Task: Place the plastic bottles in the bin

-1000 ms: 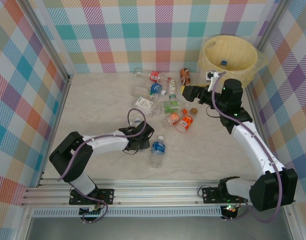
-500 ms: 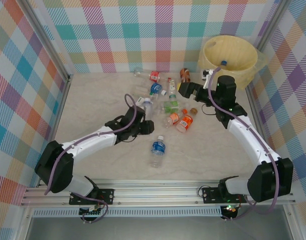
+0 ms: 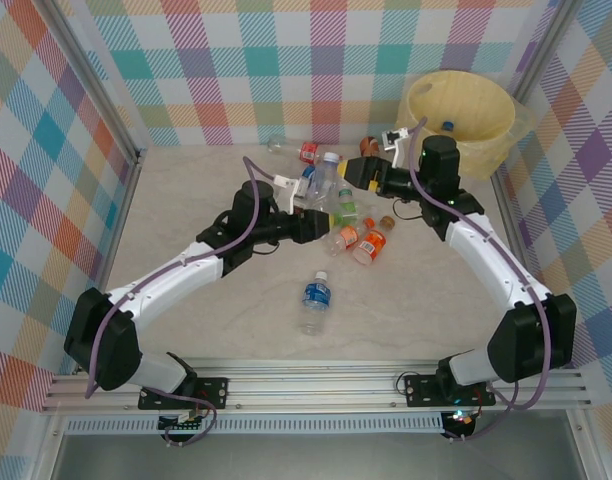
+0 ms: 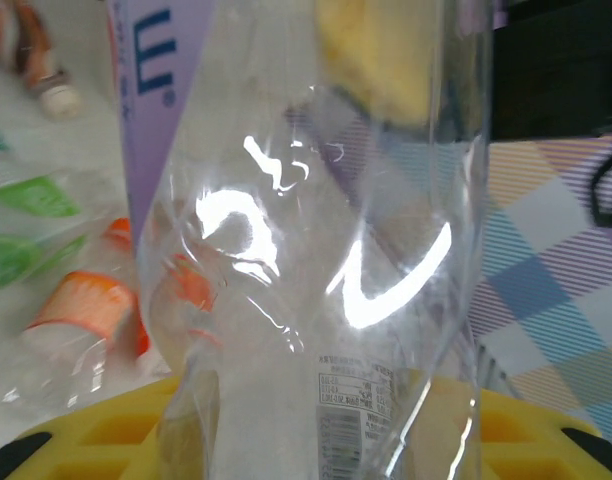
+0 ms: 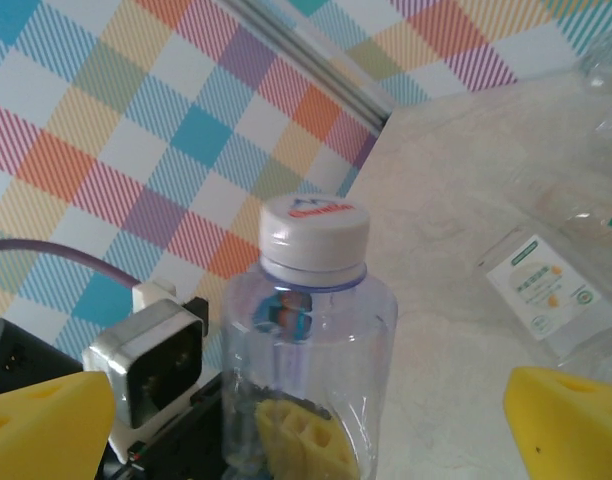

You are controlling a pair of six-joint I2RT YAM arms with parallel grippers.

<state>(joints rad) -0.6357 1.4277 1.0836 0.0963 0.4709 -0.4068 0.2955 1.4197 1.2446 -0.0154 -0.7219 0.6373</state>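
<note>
A clear bottle [image 3: 325, 180] with a white cap [image 5: 314, 235] is held upright above the table, and my left gripper [image 3: 317, 208] is shut on its lower body. In the left wrist view this bottle [image 4: 316, 250] stands against the yellow pads [image 4: 76, 430]. My right gripper [image 3: 355, 172] is open just to the bottle's right, facing it; its yellow fingertips [image 5: 46, 425] stand wide on either side of the bottle [image 5: 311, 340]. The pale-yellow bin [image 3: 486, 135] sits at the back right with a blue-capped bottle [image 3: 448, 127] inside.
Loose bottles lie on the table: a blue-labelled one [image 3: 314, 296] in front, orange ones [image 3: 371, 245], a green one [image 3: 342, 212], and a red one [image 3: 308, 152] by the back wall. Plaid walls enclose the table.
My left arm has lifted the clear bottle off the table and carried it back and right. The right gripper has swung left, toward the bottle, staying open.
</note>
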